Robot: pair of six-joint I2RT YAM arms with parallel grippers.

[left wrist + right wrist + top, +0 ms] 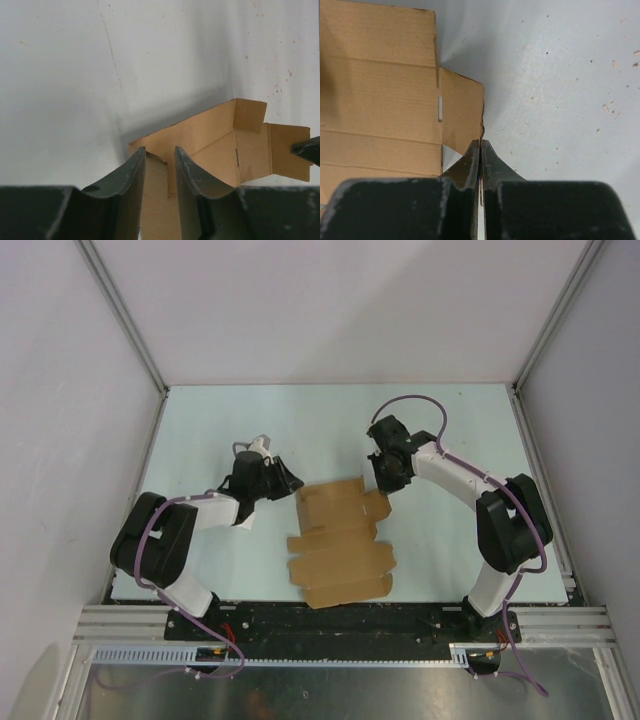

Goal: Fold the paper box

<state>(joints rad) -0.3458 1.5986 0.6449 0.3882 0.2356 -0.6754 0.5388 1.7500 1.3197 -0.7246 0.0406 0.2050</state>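
The paper box is a brown, many-flapped cardboard sheet lying mid-table, its far panel lifted off the surface. My left gripper is at the sheet's far left corner. In the left wrist view its fingers stand apart, with a cardboard flap between them. My right gripper is at the far right tab. Its fingers are pressed together on the tab's edge. The right gripper's dark tip shows at the tab's end in the left wrist view.
White enclosure walls with metal posts stand close to the left, right and back of the pale table. A black strip and metal rail run along the near edge by the arm bases. Small specks dot the table.
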